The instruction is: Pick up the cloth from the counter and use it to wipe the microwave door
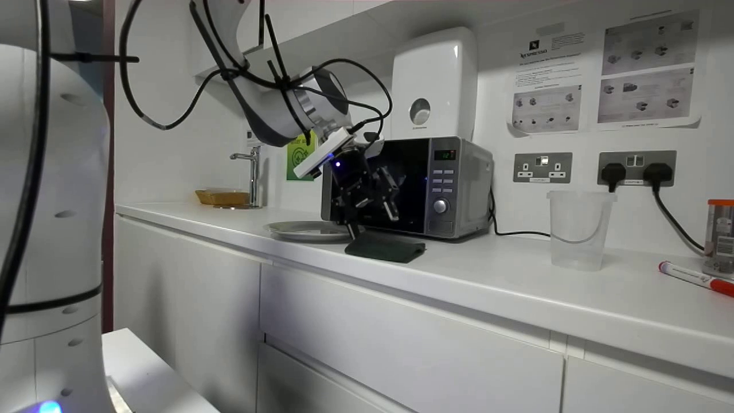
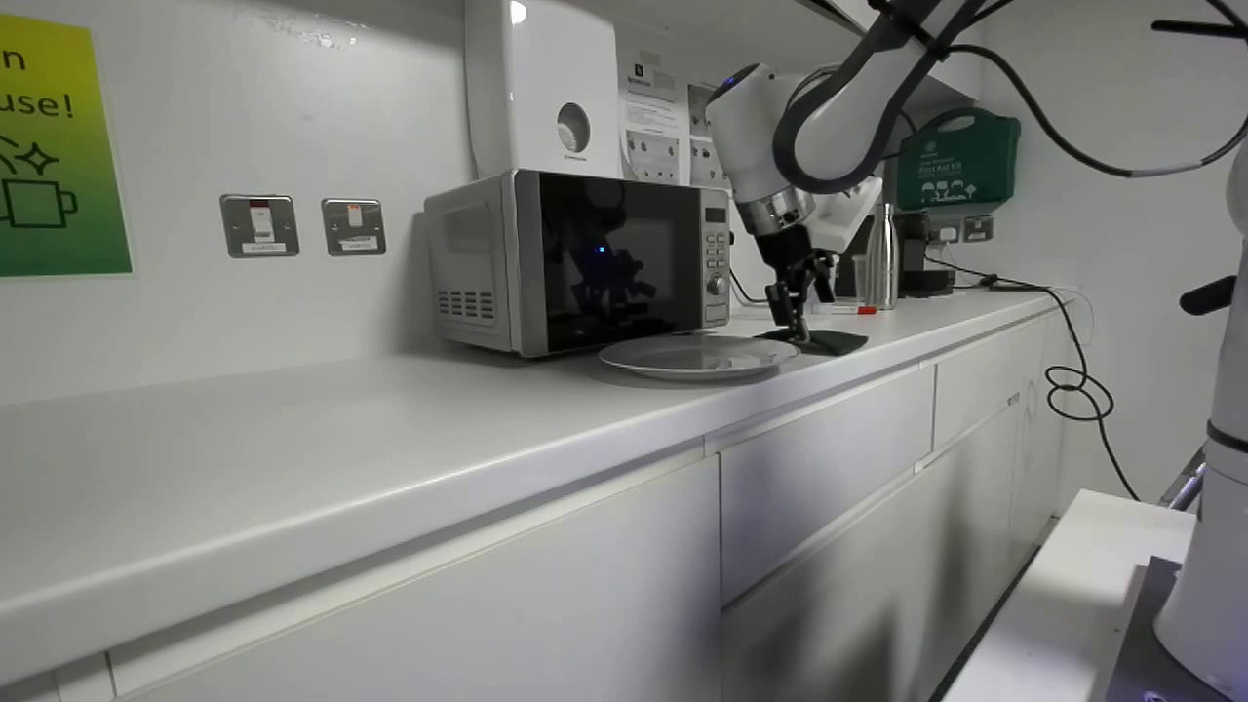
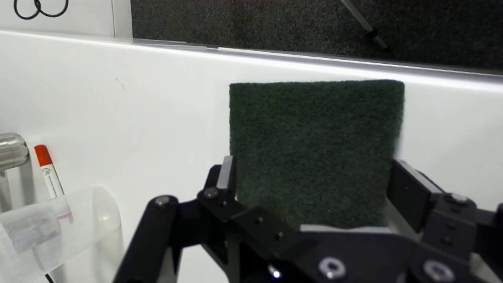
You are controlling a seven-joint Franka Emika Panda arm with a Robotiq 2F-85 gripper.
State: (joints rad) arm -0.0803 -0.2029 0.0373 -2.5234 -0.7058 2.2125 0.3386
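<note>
The cloth point(image 3: 314, 133) is a dark green-black square lying flat on the white counter point(image 3: 157, 118), near its front edge. It also shows in both exterior views point(image 1: 385, 248) point(image 2: 837, 341), near the microwave. My gripper point(image 3: 320, 175) is open, with a finger at the left and right sides of the cloth's nearer half in the wrist view. In the exterior views my gripper point(image 1: 373, 221) point(image 2: 811, 310) points down just over the cloth; whether the fingertips touch it I cannot tell. The microwave door point(image 2: 629, 263) is dark glass and shut; my arm partly covers the door point(image 1: 408, 183) in an exterior view.
A round pale plate point(image 2: 673, 359) lies before the microwave, beside the cloth. A clear bucket point(image 1: 579, 229) and a red-capped marker point(image 1: 697, 277) stand and lie further along the counter. A steel bottle point(image 2: 883, 263) stands there too. A white box point(image 1: 434, 80) hangs above the microwave.
</note>
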